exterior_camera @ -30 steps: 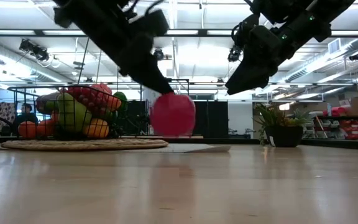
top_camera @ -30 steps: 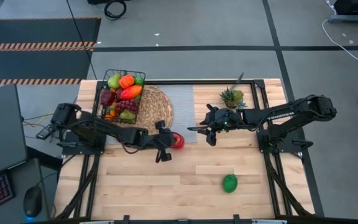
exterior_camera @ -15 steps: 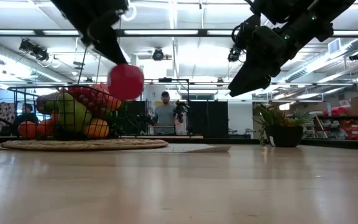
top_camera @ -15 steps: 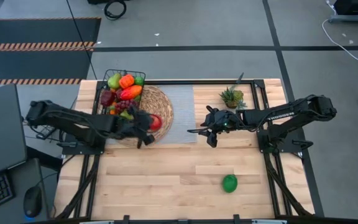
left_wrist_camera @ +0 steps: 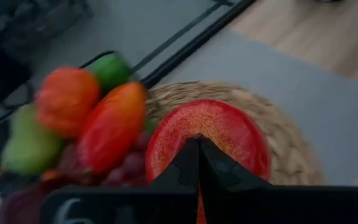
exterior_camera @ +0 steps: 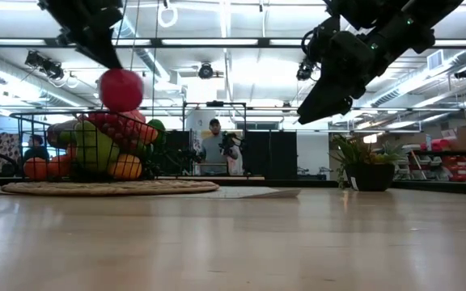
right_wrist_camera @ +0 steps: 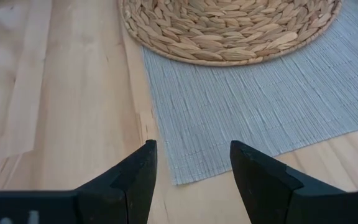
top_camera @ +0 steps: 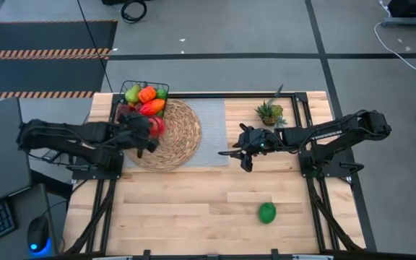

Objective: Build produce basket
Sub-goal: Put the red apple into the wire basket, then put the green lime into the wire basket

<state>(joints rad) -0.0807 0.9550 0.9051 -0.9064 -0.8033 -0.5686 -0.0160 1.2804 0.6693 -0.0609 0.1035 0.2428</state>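
Observation:
The black wire basket (top_camera: 141, 97) stands on the round straw mat (top_camera: 175, 137) at the far left, heaped with produce: a pear, an orange, a mango and grapes (left_wrist_camera: 110, 127). My left gripper (top_camera: 149, 131) is shut on a red apple (top_camera: 158, 126), held in the air over the basket's near right part; the low view shows the apple (exterior_camera: 121, 89) above the heap. My right gripper (top_camera: 243, 157) hovers open and empty above the table's middle, over the grey placemat's edge (right_wrist_camera: 260, 118). A green lime (top_camera: 266, 212) lies on the wood near the front. My left gripper holds the red apple by its upper side (left_wrist_camera: 199, 134), where the two fingertips (left_wrist_camera: 197, 163) meet; what exactly they pinch there is hidden by the fingers. The fingers slant down from the table's left. The apple hangs below the fingertips, clear of the basket and the mat.
A spiky green potted plant (top_camera: 269, 112) stands on the wood to the right of the placemat (top_camera: 211, 123). People stand in the room beyond the table (exterior_camera: 214, 149). Bare wood lies along the table's near half around the lime.
My left gripper has carried the red apple from the table's middle toward the left and far edge, rising as it went, from beside the mat's near right edge to above the basket. The apple stays in its hold throughout.

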